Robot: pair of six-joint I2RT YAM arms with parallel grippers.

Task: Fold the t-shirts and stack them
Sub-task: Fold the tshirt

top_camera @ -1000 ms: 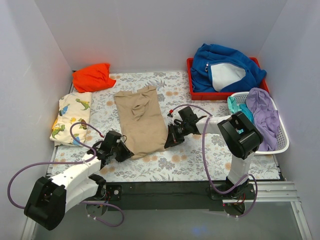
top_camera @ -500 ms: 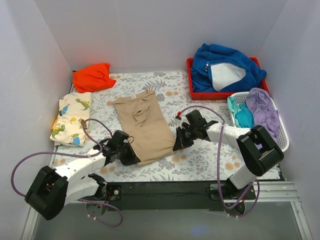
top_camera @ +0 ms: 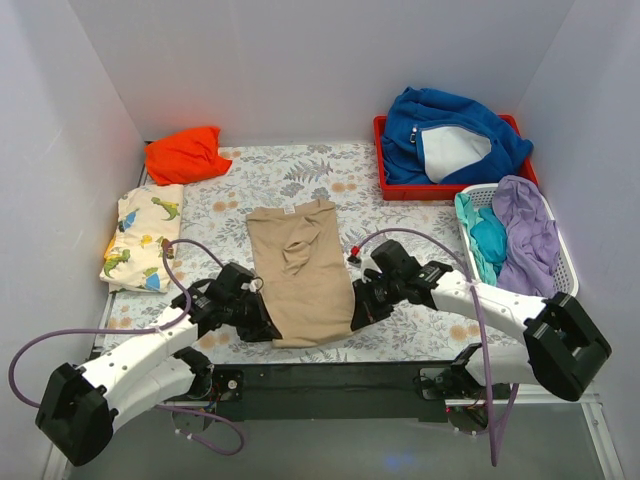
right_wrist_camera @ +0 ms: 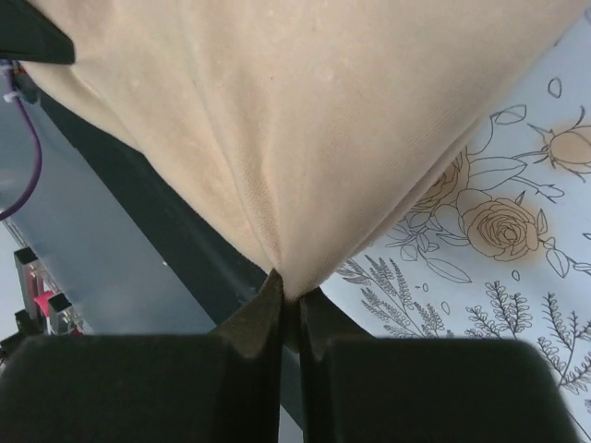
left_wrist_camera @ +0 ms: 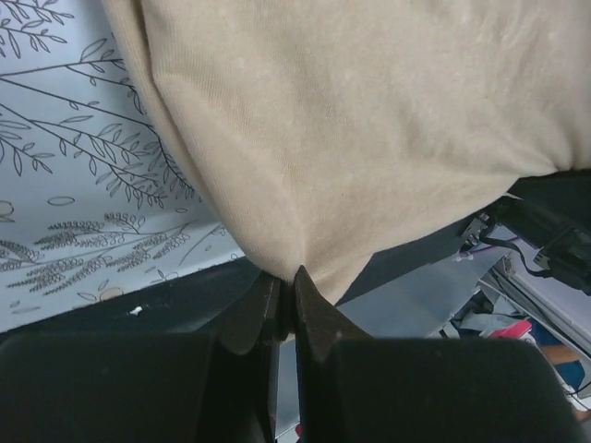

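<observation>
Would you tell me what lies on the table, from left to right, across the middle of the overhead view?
dinosaur shirt → tan shirt → white laundry basket

A plain tan soft cotton t-shirt (top_camera: 300,275) lies lengthwise in the middle of the table as a narrow, roughly rectangular strip. Its far edge is flat on the surface and a puckered crease bunches near its centre. Its two near corners are drawn into taut points, the left one pinched by the left gripper (left_wrist_camera: 284,286) and the right one by the right gripper (right_wrist_camera: 288,291). A bright orange t-shirt (top_camera: 183,153) sits crumpled in the far left corner. Just nearer, a cream dinosaur-print t-shirt (top_camera: 145,235) lies folded flat along the left edge.
</observation>
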